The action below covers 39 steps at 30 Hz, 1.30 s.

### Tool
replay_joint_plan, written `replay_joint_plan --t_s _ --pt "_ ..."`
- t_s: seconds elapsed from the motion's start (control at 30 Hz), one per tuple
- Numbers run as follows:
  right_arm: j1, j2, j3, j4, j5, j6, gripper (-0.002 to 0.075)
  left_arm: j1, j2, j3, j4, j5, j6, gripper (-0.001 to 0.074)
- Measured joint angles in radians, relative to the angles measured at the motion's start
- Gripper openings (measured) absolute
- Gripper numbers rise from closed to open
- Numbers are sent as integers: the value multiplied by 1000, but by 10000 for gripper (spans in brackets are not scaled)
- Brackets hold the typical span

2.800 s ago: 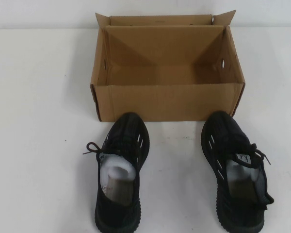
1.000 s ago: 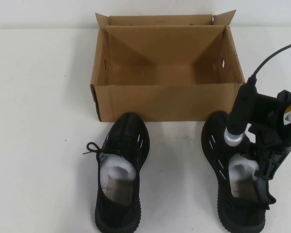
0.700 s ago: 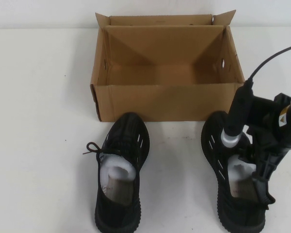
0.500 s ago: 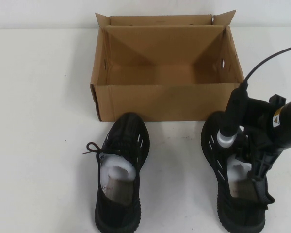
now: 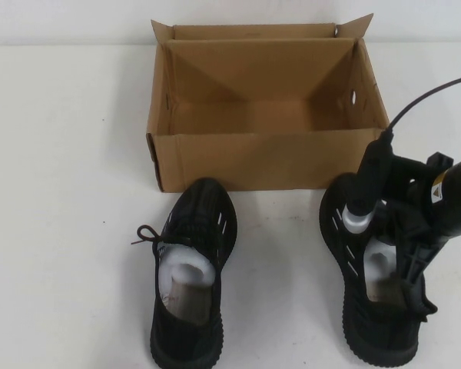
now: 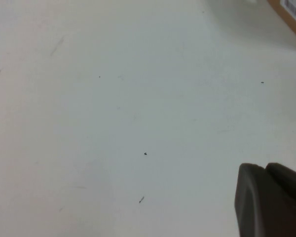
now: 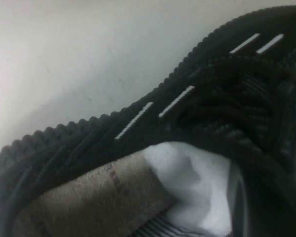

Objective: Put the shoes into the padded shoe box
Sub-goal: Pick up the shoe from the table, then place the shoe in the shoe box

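The right end effector (image 5: 403, 265) sits low over the right shoe (image 5: 376, 277), at its collar; finger state unclear. The left end effector (image 6: 271, 200) is parked over bare table (image 6: 113, 98), its state likewise unclear; the box (image 5: 265, 157) lies at twelve o'clock.

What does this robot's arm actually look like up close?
The right arm is matte black and blocky, with a pale grey ring at one joint, a small yellow warning sticker and a thin black cable looping off it. Its tool hangs over the right shoe. The left tool is dark and rounded.

Left claw (image 6: 271, 200) over bare white table (image 6: 128, 113); cardboard corner (image 6: 291, 12) beyond.
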<state>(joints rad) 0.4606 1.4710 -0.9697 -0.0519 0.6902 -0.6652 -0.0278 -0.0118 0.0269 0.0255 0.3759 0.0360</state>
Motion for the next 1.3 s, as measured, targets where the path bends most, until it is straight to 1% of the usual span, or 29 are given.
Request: replay_joint_plan --t_s 0.1,0.3,0.37,0.47,0.53,0.63,0.77,0.87,0.97,1.3 --pt "25 -21 0 -40 4 93 22 0 0 0 0 0 0 -4" --pt "98 -132 0 -140 27 399 20 0 0 0 0 0 0 -4" --pt "113 -158 -2 -146 49 554 20 0 0 0 0 0 0 -4" --pt "119 -166 -19 -150 126 830 20 0 0 0 0 0 0 -4" --pt "120 -166 -38 -154 174 972 20 0 0 0 0 0 0 -4" --pt "135 -166 -66 -161 224 1134 20 0 0 0 0 0 0 -4" --pt "178 -162 -125 -193 246 1308 20 0 0 0 0 0 0 -4" --pt "204 -138 -193 -234 253 1401 20 0 0 0 0 0 0 -4" --pt "213 -98 -268 -255 252 1457 20 0 0 0 0 0 0 -4" --pt "217 94 -594 -327 262 1470 20 0 0 0 0 0 0 -4"
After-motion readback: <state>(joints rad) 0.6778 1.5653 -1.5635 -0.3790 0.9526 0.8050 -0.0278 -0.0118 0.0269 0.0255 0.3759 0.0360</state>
